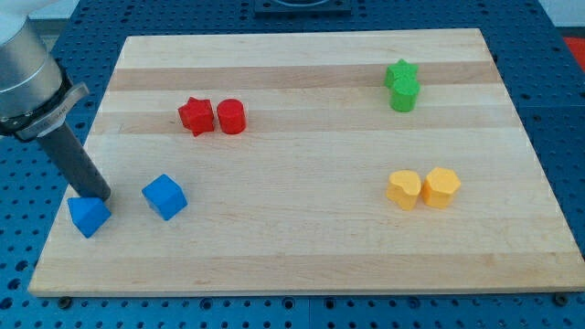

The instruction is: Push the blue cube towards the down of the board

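Wooden board [302, 247] on a blue pegged bench, no containers anywhere. Lower left of the frame holds the blue cube [164, 196], with a second blue block [89, 216] left of it. My tip [101, 198] touches that second block's top edge; no pincer exists, just a rod. The cube looks light, rigid, likely to slide easily; press its upper face squarely

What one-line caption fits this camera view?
Rod tip touching one blue block, the blue cube waiting beside it.
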